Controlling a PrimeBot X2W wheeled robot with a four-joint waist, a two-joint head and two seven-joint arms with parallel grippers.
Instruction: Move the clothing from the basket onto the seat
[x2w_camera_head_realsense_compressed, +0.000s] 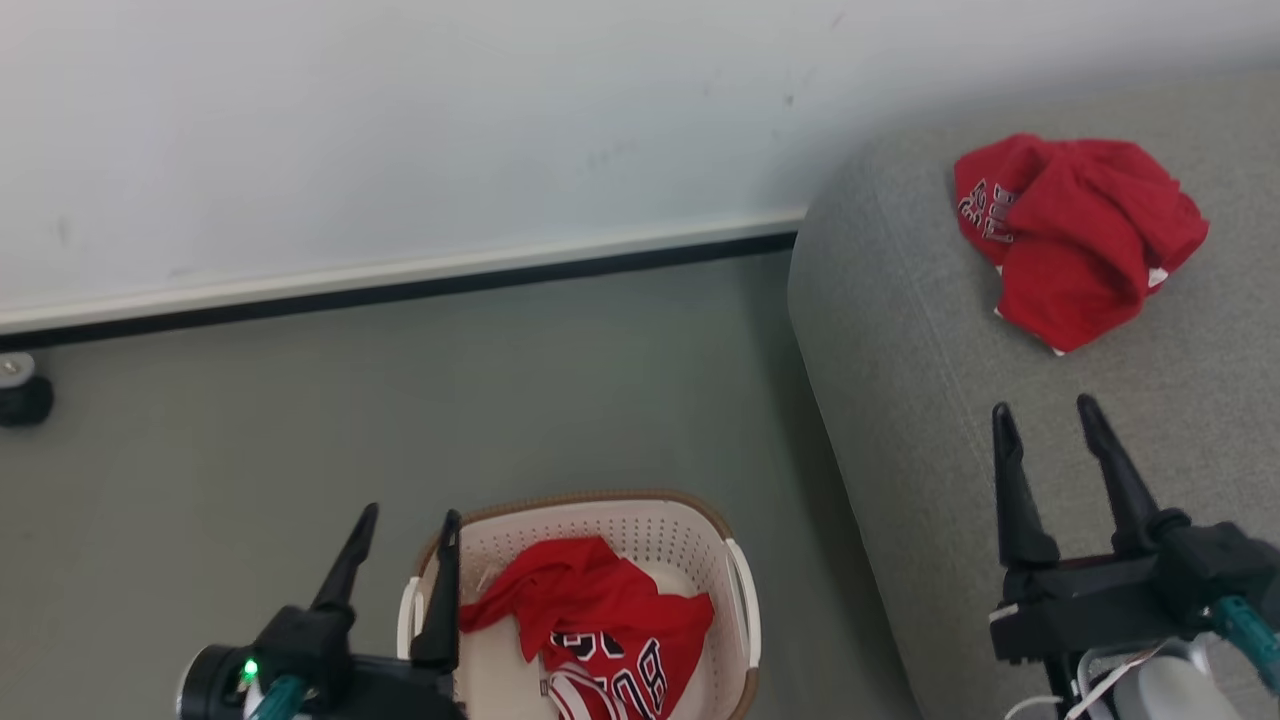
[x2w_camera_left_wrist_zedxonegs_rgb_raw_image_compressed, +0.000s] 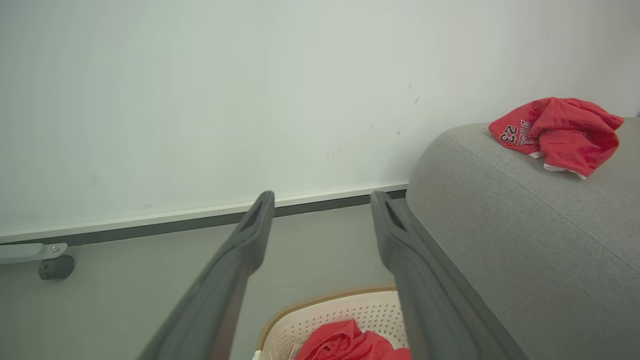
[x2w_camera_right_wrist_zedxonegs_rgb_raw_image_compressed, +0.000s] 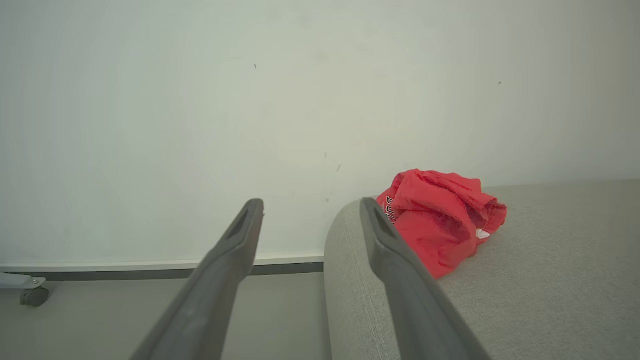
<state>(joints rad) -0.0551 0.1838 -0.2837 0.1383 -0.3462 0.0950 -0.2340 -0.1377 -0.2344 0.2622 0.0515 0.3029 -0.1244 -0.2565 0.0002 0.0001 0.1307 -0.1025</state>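
One red jersey (x2w_camera_head_realsense_compressed: 600, 630) lies crumpled in the cream perforated basket (x2w_camera_head_realsense_compressed: 740, 590) on the floor, at the bottom of the head view. A second red jersey (x2w_camera_head_realsense_compressed: 1075, 235) lies bunched on the light grey seat (x2w_camera_head_realsense_compressed: 900, 350) at the right; the wrist views show it too, as jersey (x2w_camera_left_wrist_zedxonegs_rgb_raw_image_compressed: 560, 132) and jersey (x2w_camera_right_wrist_zedxonegs_rgb_raw_image_compressed: 440, 217). My left gripper (x2w_camera_head_realsense_compressed: 410, 525) stands open over the basket's left rim, nothing between its fingers. Above the seat, my right gripper (x2w_camera_head_realsense_compressed: 1045, 415) is open and empty, short of the jersey there.
A white wall with a dark baseboard (x2w_camera_head_realsense_compressed: 400, 285) runs behind the grey floor. A small caster wheel (x2w_camera_head_realsense_compressed: 22, 395) sits at the far left by the wall. The seat's rounded corner (x2w_camera_left_wrist_zedxonegs_rgb_raw_image_compressed: 435, 165) stands close to the basket's right side.
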